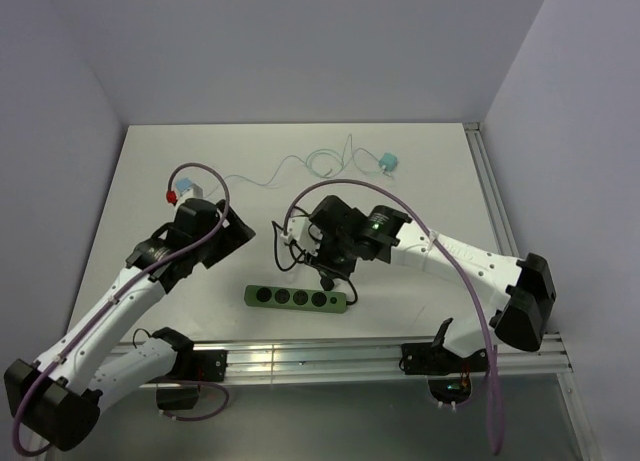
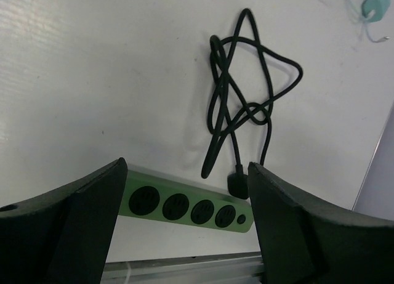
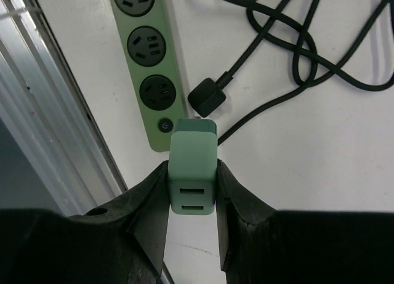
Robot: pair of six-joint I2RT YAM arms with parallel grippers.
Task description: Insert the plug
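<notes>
A: Status, right gripper [image 3: 192,171]?

B: Clamped on the green plug [image 3: 192,151], one finger flat against each side. The plug's body sticks out past the fingertips. Its near face, with two slots, sits between the pads.

A: And the power strip [image 3: 149,47]?

B: Flat on the table [image 3: 320,173], ahead of the right fingers and off to their left. The end with the small round button lies just beside the plug's far end. Whether they touch, cannot tell.

A: Anything else close by?

B: A black plug [image 3: 206,98] lies just beyond the green plug's tip, beside the strip. Its black cable [image 3: 295,44] runs in a loose tangle farther ahead and to the right of the fingers.

A: Left gripper [image 2: 186,173]?

B: Fingers spread wide, gripping no object. Through the gap, the strip lies crosswise just past the fingertips, spanning from one finger toward the other. The cable tangle is farther ahead.

A: Far side?

B: A teal block [image 1: 388,162] on a thin white cord [image 1: 300,166], well beyond both grippers.
</notes>
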